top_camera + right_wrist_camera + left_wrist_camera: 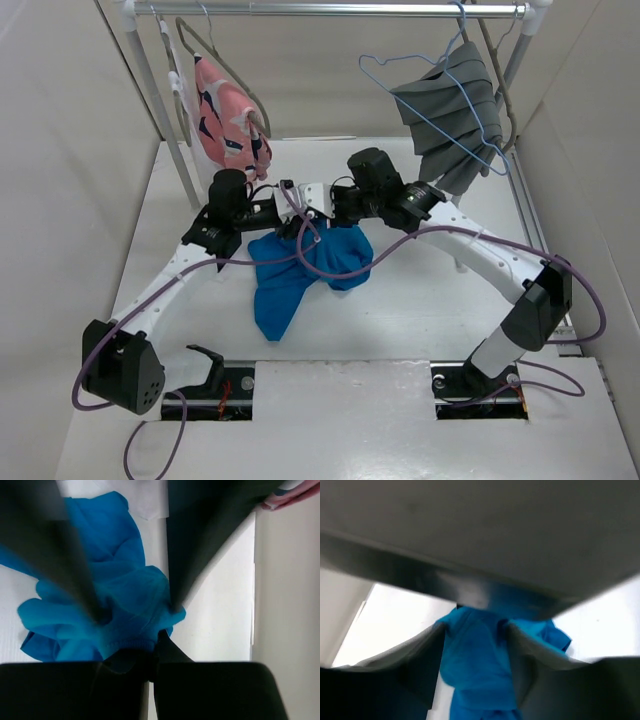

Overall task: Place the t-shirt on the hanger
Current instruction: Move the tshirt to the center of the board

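Blue cotton fills the middle of the top view. The t-shirt (290, 285) lies crumpled at the centre of the worktop (420, 320), its upper folds gathered where both arms meet and the rest trailing toward the near edge. The hanger (480, 88) is hung on the rail (330, 10) at the back right, well apart from the shirt, and a pleated grey cloth (450, 110) hangs behind it. A purple cable (450, 230) is looped across the shirt. It is judged that this cable could snag in the cloth once the shirt is raised. The hanger could also be set swinging, or knocked off the rail, if it is reached for with the grey cloth behind it.

From the left wrist, the left jaws are seen partly apart, with blue cloth filling the gap between the fingers (427, 655). Whether the cloth is pinched cannot be told. Much of this view is hidden by a blurred dark body overhead.

From the right wrist, the right jaws are closed on a small fold of the shirt, and the left jaws are seen opposite, straddling a thick bunch. No neck or hem opening is spread. If the bunch is clamped as it lies, several layers are likely to be taken together, and the hanger could then not be threaded in. The small fold may also be pulled free if the arms are drawn apart.
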